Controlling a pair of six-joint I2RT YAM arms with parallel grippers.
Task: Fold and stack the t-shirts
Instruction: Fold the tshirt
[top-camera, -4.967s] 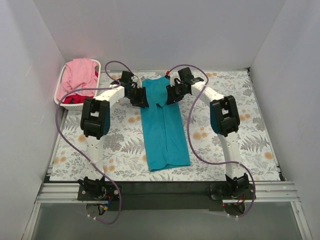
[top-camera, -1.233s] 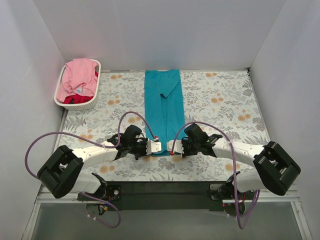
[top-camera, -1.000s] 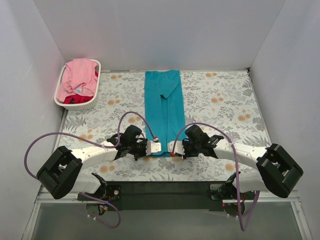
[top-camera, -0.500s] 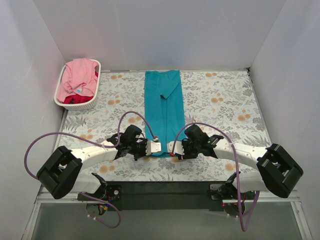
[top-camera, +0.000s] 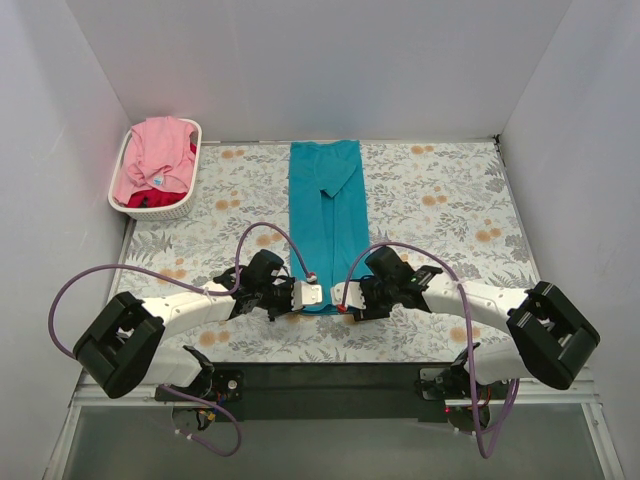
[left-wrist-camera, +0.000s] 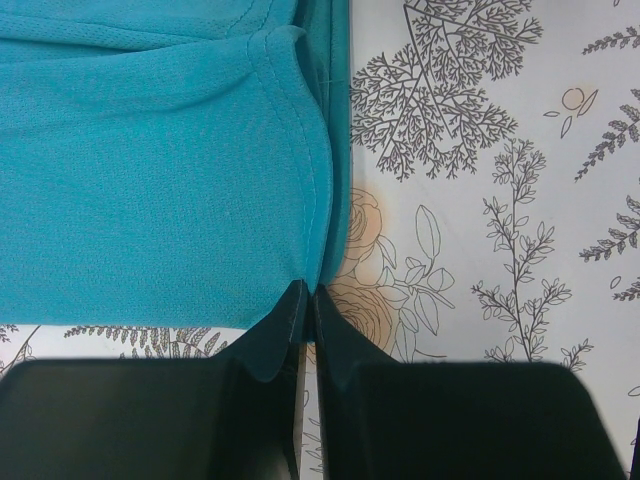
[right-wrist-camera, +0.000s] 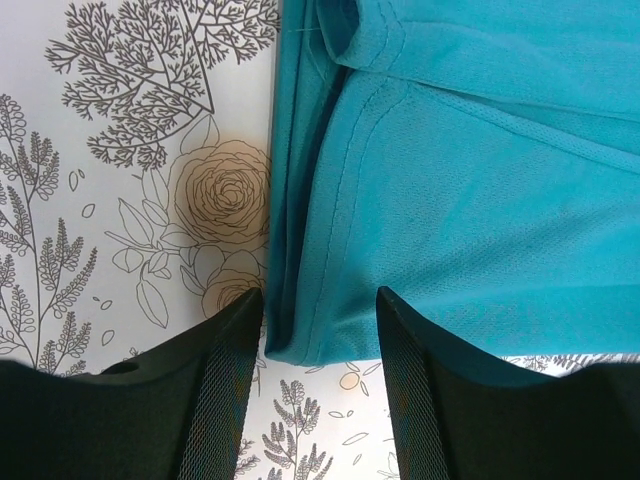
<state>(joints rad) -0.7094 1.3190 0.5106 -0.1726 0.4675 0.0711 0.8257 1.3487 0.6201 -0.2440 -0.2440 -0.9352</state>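
The teal t-shirt lies as a long narrow strip down the middle of the table, with one sleeve folded over near its far end. My left gripper is shut on the left near corner of its hem, as the left wrist view shows against the teal cloth. My right gripper is open at the right near corner. In the right wrist view its fingers straddle the layered edge of the teal cloth without pinching it. The pink t-shirt and the red t-shirt lie in the basket.
The white slatted basket stands at the far left corner of the floral mat. White walls close in the back and both sides. Both arms stretch low along the table's near edge, with purple cables looping above them.
Five seconds ago both grippers were at the shirt's far end; they are now at its near end. In the last second the right gripper edged slightly left; the left has not moved.
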